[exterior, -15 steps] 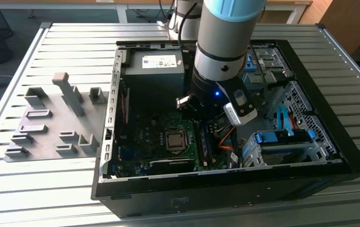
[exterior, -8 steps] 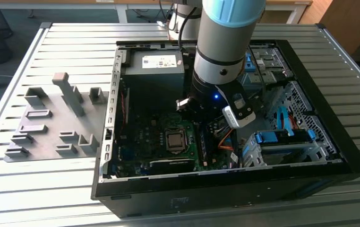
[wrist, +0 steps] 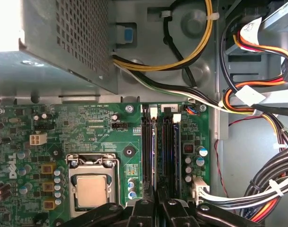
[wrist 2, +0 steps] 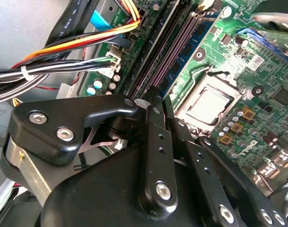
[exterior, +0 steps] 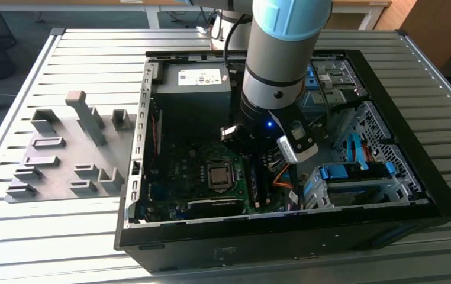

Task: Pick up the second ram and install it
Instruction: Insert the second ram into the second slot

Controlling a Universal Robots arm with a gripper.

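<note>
The gripper (wrist: 157, 202) is closing its fingers around what looks like the ram (wrist: 154, 156), keeping it edge-on and lined up with the slots (wrist: 170, 151). In the exterior view these are lying at the processor's (exterior: 220, 174) three o'clock.

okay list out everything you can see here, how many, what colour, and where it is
case: one, black, open, on the table
table: one, grey, slatted
holder blocks: a cluster, grey, on the table at the exterior view's left of the case
board: one, green, in the case
processor: one, silver, square, on the board
ram slots: a parallel set, dark, beside the processor
cables: a bundle, yellow, orange, red, black, white, beside the slots
arm: one, grey and blue, reaching into the case
hand: one, black, at the slots' end
</note>
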